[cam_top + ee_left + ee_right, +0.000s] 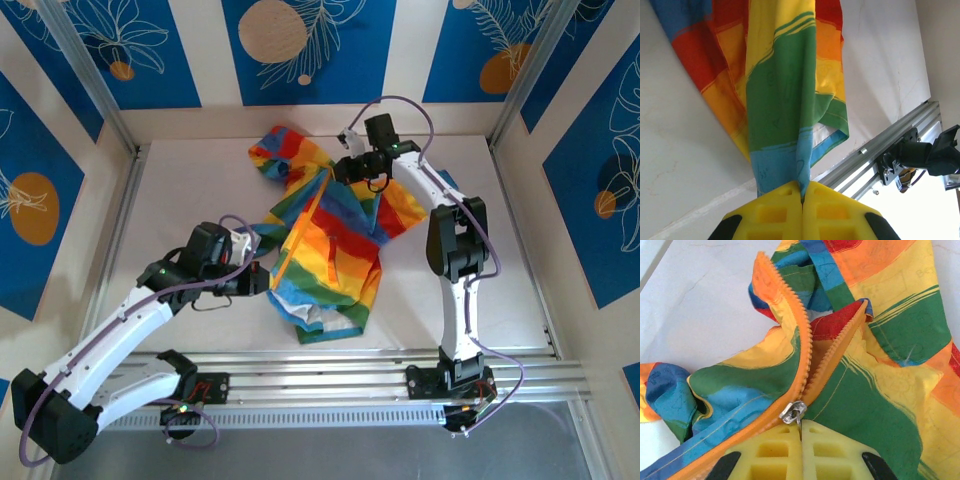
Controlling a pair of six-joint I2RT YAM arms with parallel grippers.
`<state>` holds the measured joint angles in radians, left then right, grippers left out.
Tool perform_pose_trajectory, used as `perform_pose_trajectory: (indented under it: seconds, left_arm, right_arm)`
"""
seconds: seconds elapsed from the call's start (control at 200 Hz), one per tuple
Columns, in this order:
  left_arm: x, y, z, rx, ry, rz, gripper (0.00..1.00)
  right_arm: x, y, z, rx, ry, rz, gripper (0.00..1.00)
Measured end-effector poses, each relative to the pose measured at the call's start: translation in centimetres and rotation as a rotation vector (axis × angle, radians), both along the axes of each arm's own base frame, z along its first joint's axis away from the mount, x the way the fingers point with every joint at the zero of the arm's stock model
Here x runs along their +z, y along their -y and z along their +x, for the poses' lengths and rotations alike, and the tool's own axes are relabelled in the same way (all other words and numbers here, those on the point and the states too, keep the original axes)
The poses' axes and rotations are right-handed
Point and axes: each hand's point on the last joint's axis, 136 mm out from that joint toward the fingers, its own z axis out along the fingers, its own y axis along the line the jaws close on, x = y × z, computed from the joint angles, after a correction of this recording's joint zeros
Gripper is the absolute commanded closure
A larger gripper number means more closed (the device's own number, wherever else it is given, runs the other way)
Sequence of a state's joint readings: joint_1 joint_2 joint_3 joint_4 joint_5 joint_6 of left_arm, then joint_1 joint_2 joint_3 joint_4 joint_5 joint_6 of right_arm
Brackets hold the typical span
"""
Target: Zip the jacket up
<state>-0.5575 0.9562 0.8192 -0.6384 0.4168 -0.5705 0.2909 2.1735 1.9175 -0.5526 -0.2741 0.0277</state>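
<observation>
Jacket [335, 245] lies mid-table, hood toward 11 o'clock; left gripper [802, 196] pinches its blue hem [782, 167], right gripper [801, 432] is clamped on the zipper pull [792, 412], and teeth [803, 352] toward 12 o'clock gape unjoined, so zipping looks part-done.

Left wrist view: the jacket [785, 100] is cut off by the top edge. Its blue hem vanishes between the pressed-together pads of the left gripper [802, 192], whose fingers run off the bottom edge.

Right wrist view: the tab of the zipper pull [793, 412] is hidden between the pads of the right gripper [801, 432]. The zipper [807, 360] below it is in view.

Top view: zipper teeth too small to tell.
</observation>
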Motion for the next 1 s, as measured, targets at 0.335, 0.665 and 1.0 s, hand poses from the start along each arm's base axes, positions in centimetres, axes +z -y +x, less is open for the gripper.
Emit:
perform_pose_trajectory:
  seconds: [0.335,0.665,1.0]
  left_arm:
    - [-1.3,-0.4,-0.4,0.031,-0.064,0.028,1.00]
    - [-4.3,-0.6,-0.4,0.071,-0.166,0.071,1.00]
    - [-6.1,-0.1,0.4,0.090,-0.195,0.071,1.00]
  right_arm:
    - [-0.6,2.6,5.1,-0.073,0.017,0.027,1.00]
    - [-0.9,3.8,9.3,-0.108,0.045,0.069,1.00]
    - [-1.5,3.6,10.1,-0.110,0.039,0.080,1.00]
